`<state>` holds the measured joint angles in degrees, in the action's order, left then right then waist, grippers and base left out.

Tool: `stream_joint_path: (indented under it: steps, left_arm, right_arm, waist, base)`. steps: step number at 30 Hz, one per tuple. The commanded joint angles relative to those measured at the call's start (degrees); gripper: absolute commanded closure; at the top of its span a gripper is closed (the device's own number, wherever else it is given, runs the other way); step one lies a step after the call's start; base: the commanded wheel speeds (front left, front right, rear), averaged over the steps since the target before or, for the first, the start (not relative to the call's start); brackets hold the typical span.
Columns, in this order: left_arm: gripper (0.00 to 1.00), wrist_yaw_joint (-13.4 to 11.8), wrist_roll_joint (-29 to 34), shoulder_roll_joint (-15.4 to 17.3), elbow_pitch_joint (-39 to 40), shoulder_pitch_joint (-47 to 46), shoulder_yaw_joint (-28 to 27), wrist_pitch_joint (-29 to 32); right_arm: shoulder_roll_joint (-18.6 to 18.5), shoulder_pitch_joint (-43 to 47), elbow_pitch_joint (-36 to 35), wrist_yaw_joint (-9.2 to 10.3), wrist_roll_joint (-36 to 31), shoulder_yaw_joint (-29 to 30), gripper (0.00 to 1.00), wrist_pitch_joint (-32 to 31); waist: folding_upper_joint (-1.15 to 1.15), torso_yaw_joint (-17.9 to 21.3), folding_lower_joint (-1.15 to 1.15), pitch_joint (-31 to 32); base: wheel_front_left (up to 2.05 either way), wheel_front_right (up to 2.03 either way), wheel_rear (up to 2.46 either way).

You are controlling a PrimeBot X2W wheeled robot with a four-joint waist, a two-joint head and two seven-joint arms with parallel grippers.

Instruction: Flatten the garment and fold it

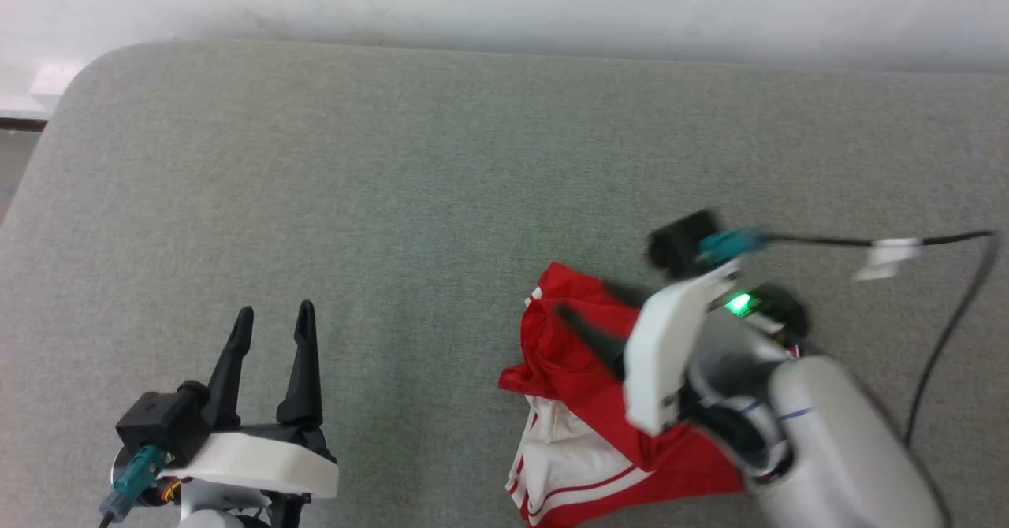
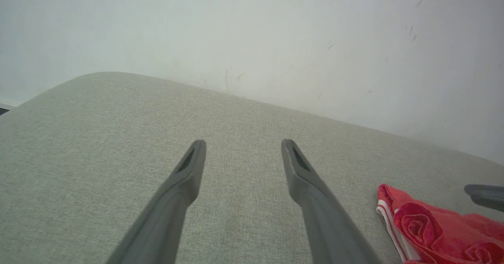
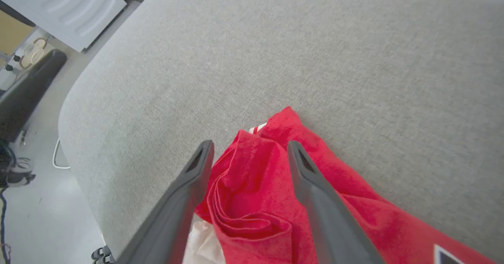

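1. Grey padded surface [image 1: 441,165]. Cloth-covered, with rounded corners, standing against a pale wall. Most of it lay bare.

2. The garment [image 1: 552,355]. A red shirt with a white, red-striped portion. It sat in a crumpled heap on the surface at the robot's right, close to the near edge. Red cloth was rolled and bunched on top, and the white striped part was tucked beneath on the near side. A corner of a dark, white-edged print showed at the bottom of the right wrist view. No edge was spread and no fold was laid.

3. Right gripper [image 3: 251,145]. It was poised over the heap with its fingers spread wide on either side of a raised red ridge. Nothing was pinched between them.

4. Left gripper [image 1: 276,309]. It was parked over bare surface well apart from the garment, fingers parted and empty.

5. Black cable [image 1: 946,315]. It looped from the right wrist across the surface.

Progress, judged: the task was at its start. The garment had yet to be opened out and smoothed flat, and every fold remained to be made.
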<state>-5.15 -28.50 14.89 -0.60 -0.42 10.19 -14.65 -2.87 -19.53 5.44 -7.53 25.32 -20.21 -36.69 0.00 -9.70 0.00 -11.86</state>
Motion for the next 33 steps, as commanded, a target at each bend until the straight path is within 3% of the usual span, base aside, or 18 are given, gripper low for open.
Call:
stream_joint_path:
  steps: [1,5,9,14,22,28,29,31,33]
  left_arm:
    - [0.00,0.24,-0.11,0.15,0.05,-0.75,-0.19,-0.22]
    - [0.00,0.13,0.44,0.67,0.59,-0.72,-0.29,-0.24]
    - [0.00,-0.12,0.97,1.02,1.61,-0.67,-0.39,-0.26]
    - [0.00,-0.51,1.00,1.23,2.43,0.36,-0.85,-0.28]
    - [0.00,-0.44,0.79,1.68,2.89,0.85,-0.50,0.24]
    - [0.00,-0.44,1.07,2.49,3.33,0.14,-0.10,1.28]
    - [0.00,-0.42,1.15,2.57,3.36,-0.02,0.05,1.45]
    - [0.00,-0.42,1.24,2.66,3.35,-0.29,0.33,1.76]
    - [0.00,-0.37,1.31,2.78,3.36,-0.48,0.60,2.03]
  right_arm:
    - [-0.13,-0.13,-1.09,0.04,0.06,1.28,0.00,0.41]
    - [-1.85,3.77,-8.34,0.04,-2.94,11.07,0.00,1.52]
    - [-1.35,11.61,-15.60,0.04,-5.05,20.97,0.00,0.48]
    - [-0.33,20.34,-19.56,0.04,-3.62,25.96,0.00,-0.91]
    - [-0.03,23.07,-13.03,0.04,2.26,27.07,0.00,0.20]
    - [-0.02,20.29,-3.68,0.04,9.20,26.47,0.00,0.18]
    - [-0.02,19.54,-2.05,0.04,9.39,26.31,0.21,0.17]
    - [-0.01,17.93,0.56,0.04,9.22,25.95,1.00,0.82]
    - [-0.01,16.63,1.55,0.04,7.08,24.91,1.00,1.38]
  waist:
    - [0.00,0.61,0.00,-0.08]
    - [0.00,1.67,0.00,-0.39]
    - [0.00,2.34,0.00,-0.87]
    - [0.00,3.44,0.00,-0.98]
    - [0.00,3.10,0.00,-0.95]
    - [0.00,2.44,0.00,-1.25]
    - [0.00,2.39,0.00,-1.23]
    - [0.00,2.37,0.00,-1.04]
    - [0.00,2.49,0.00,-0.75]
  base:
    - [0.00,0.00,0.00]
    - [0.00,0.00,0.00]
    - [0.00,0.00,0.00]
    - [0.00,0.00,0.00]
    - [0.00,0.00,0.00]
    - [0.00,0.00,0.00]
    - [0.00,0.00,0.00]
    - [0.00,0.00,0.00]
    - [0.00,0.00,0.00]
